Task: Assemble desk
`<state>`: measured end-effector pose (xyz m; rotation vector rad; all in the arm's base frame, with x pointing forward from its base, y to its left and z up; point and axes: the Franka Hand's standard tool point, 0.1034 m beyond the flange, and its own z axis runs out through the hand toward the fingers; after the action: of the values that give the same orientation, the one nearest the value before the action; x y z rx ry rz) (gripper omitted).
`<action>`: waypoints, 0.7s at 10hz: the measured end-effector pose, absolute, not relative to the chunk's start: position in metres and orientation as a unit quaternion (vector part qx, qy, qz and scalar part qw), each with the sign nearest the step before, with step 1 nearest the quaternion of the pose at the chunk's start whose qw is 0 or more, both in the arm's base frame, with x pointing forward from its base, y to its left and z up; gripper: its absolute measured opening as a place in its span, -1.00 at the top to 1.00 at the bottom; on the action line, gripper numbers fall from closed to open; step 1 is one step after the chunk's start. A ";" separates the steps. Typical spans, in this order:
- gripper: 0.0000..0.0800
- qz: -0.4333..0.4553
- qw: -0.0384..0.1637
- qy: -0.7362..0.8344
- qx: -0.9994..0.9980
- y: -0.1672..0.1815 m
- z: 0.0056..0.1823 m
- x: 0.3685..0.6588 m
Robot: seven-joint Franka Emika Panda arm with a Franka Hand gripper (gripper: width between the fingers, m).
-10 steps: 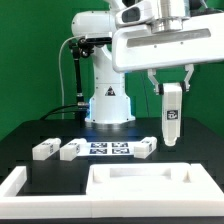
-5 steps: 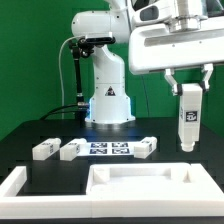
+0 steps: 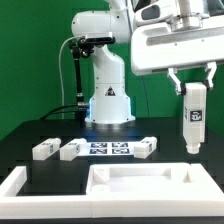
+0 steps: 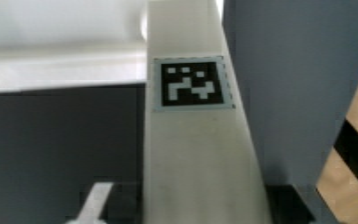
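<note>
My gripper (image 3: 193,88) is shut on a white block leg (image 3: 194,117), which hangs upright at the exterior view's right, above the far right corner of the desk slab (image 3: 140,181). The leg fills the wrist view (image 4: 194,150) with its square marker facing the camera. The slab with its raised rim lies at the front of the black table. Three more legs lie in a row behind it: one at the left (image 3: 45,149), one beside it (image 3: 73,149) and one to the right (image 3: 144,147).
The marker board (image 3: 108,150) lies between the loose legs, in front of the robot base (image 3: 108,105). A white frame (image 3: 14,184) borders the table at the front left. A green wall stands behind.
My gripper has carried the leg toward the exterior view's right and slightly down, from beside the robot base to above the slab's right end. The other parts have not moved.
</note>
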<state>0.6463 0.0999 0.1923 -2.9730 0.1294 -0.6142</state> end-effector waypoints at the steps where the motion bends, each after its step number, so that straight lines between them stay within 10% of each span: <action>1: 0.27 -0.214 0.053 0.041 -0.975 0.100 0.190 0.651; 7: 0.27 -0.252 0.069 0.041 -0.964 0.118 0.186 0.661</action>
<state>0.6605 0.1183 0.1856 -2.9038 0.1229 -0.7601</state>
